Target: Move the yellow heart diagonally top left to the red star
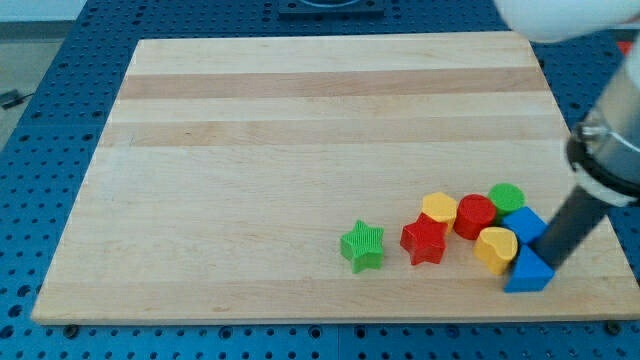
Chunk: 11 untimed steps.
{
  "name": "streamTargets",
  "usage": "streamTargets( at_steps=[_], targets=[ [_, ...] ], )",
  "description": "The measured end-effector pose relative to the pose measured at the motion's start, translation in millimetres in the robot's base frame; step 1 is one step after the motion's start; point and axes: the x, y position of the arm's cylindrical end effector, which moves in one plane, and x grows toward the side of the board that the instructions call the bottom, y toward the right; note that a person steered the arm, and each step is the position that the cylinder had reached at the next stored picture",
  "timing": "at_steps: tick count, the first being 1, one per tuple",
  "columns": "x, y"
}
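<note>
The yellow heart point(496, 247) lies at the view's lower right, to the right of the red star point(424, 240) and slightly below it. My tip point(548, 265) is at the view's right of the heart, against the blue triangle point(527, 271) and just below the blue cube point(523, 225). The dark rod rises from there to the view's upper right. The heart touches the red cylinder point(474, 215) above it and the blue triangle at its lower right.
A yellow hexagon-like block point(438, 208) sits just above the red star. A green cylinder point(506, 197) sits above the blue cube. A green star point(362, 246) lies left of the red star. The wooden board's point(300, 120) right edge is close by.
</note>
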Motion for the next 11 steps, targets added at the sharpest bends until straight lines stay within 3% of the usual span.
streamTargets(
  at_steps=[1, 2, 4, 5, 7, 10, 11],
  targets=[
    [-5, -27],
    [-7, -14],
    [10, 66],
    [27, 57],
    [13, -27],
    [-90, -169],
    [-107, -192]
  ],
)
